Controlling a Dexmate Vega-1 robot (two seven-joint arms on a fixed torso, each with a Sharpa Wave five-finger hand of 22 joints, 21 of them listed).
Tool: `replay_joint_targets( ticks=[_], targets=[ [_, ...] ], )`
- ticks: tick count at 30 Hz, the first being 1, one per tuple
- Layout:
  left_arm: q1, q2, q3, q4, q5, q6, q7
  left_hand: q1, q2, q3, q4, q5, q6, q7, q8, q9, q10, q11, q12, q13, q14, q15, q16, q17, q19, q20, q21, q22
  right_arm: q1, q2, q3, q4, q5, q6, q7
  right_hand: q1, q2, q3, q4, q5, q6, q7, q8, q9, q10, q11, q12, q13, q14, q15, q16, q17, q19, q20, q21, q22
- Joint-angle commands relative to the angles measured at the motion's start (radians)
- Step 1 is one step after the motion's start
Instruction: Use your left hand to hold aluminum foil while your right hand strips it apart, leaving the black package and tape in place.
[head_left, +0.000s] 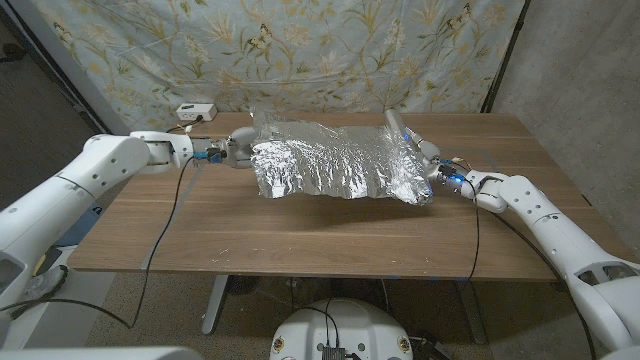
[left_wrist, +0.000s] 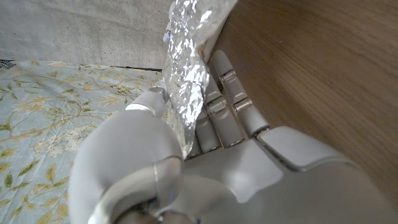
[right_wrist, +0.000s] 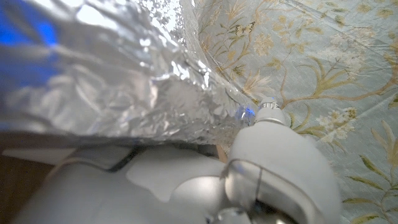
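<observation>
A crinkled sheet of aluminum foil (head_left: 330, 160) is held stretched above the table (head_left: 300, 235). Its one edge is pinched by the left hand (head_left: 238, 148). The opposite edge is apparently gripped by the right hand (head_left: 425, 160), largely hidden behind foil.

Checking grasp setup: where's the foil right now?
Head view: the foil is stretched above the table's far middle, between the left hand gripping its left edge and the right hand at its right end.

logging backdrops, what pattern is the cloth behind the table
Pale blue cloth with tan leafy floral print; head view.
</observation>
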Motion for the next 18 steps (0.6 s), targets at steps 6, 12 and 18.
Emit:
replay_joint_targets(
  ticks=[6, 12, 18],
  targets=[
    [-0.006, -0.021, 0.004, 0.030, 0.011, -0.004, 0.013, -0.001, -0.002, -0.002, 0.003, -0.005, 0.036, 0.022, 0.003, -0.004, 0.020, -0.025, -0.006, 0.000, -0.023, -0.016, 0.000, 0.007, -0.002, 0.002, 0.009, 0.002, -0.011, -0.010, -0.001, -0.016, 0.012, 0.005, -0.010, 0.003, 0.008, -0.003, -0.002, -0.002, 0.006, 0.060, 0.004, -0.001, 0.013, -0.003, -0.002, 0.003, 0.003, -0.002, -0.003, 0.003, -0.001, -0.005, 0.000, 0.002],
    [-0.005, -0.038, 0.003, 0.043, 0.004, -0.009, 0.021, -0.012, -0.003, -0.005, 0.009, -0.005, 0.027, 0.012, -0.004, -0.010, -0.006, -0.025, -0.028, -0.015, -0.031, -0.006, -0.003, 0.010, -0.008, 0.005, 0.012, 0.002, -0.006, -0.012, -0.007, -0.013, 0.011, 0.000, -0.009, 0.003, 0.008, -0.004, -0.002, -0.002, 0.007, 0.059, 0.004, -0.001, 0.013, -0.003, -0.002, 0.003, 0.002, -0.002, -0.003, 0.003, -0.001, -0.005, 0.000, 0.002],
    [-0.007, -0.059, 0.006, 0.063, -0.002, -0.016, 0.012, -0.062, -0.013, -0.026, 0.027, -0.006, -0.084, 0.024, -0.066, -0.032, -0.095, 0.004, -0.111, -0.073, -0.110, 0.032, -0.034, 0.008, -0.061, 0.031, 0.003, 0.000, -0.004, -0.018, -0.008, -0.019, 0.012, -0.008, -0.017, 0.003, 0.009, -0.005, -0.002, -0.003, 0.008, 0.059, 0.004, -0.001, 0.014, -0.003, -0.003, 0.002, 0.002, -0.003, -0.004, 0.003, 0.000, -0.005, 0.000, 0.002]
  ],
)
